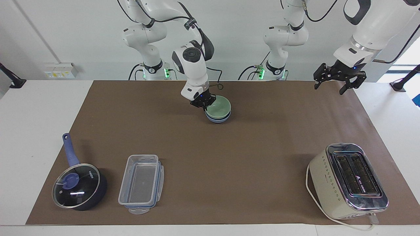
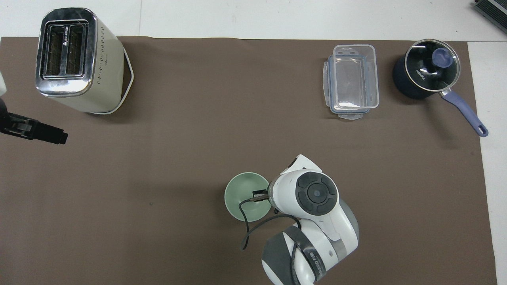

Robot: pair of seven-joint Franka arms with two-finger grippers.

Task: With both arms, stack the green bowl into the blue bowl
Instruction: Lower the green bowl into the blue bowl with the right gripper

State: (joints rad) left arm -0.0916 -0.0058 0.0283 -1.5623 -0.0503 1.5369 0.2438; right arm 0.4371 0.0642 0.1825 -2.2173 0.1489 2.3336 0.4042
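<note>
Here the green bowl sits nested in the blue bowl, the pair resting on the brown mat of the counter, close to the robots' edge and about midway between the two arm bases. The right tool is at the green bowl's rim on the side toward the right arm's end, its fingers pinching that rim. The left tool hangs in the air over the mat's corner at the left arm's end, fingers spread, waiting. Farther from the robots stand a toaster at the left arm's end, and a clear plastic container beside a lidded saucepan at the right arm's end.
</note>
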